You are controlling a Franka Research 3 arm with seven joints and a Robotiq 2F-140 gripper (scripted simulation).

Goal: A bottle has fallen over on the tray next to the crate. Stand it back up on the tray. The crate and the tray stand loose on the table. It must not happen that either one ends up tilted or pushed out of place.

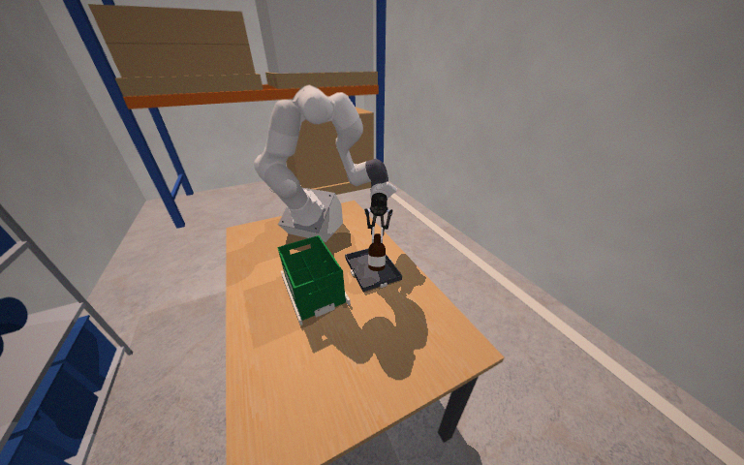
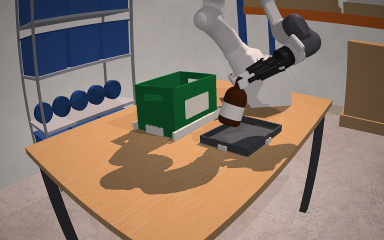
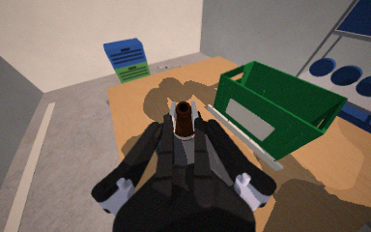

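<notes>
A brown bottle (image 2: 232, 105) with a white label is held by its neck, tilted a little off upright, with its base low over the far left part of the dark grey tray (image 2: 241, 134). Whether the base touches the tray I cannot tell. My gripper (image 2: 243, 80) is shut on the bottle's neck. In the top view the bottle (image 1: 377, 254) stands over the tray (image 1: 374, 272) under the gripper (image 1: 377, 232). In the wrist view the bottle's neck (image 3: 185, 119) shows between the fingers.
A green crate (image 2: 174, 101) stands left of the tray, close to it, with white stops at its foot; it also shows in the top view (image 1: 311, 275) and the wrist view (image 3: 279, 106). The robot base (image 1: 311, 216) is behind. A shelf rack (image 2: 75, 59) stands left of the table.
</notes>
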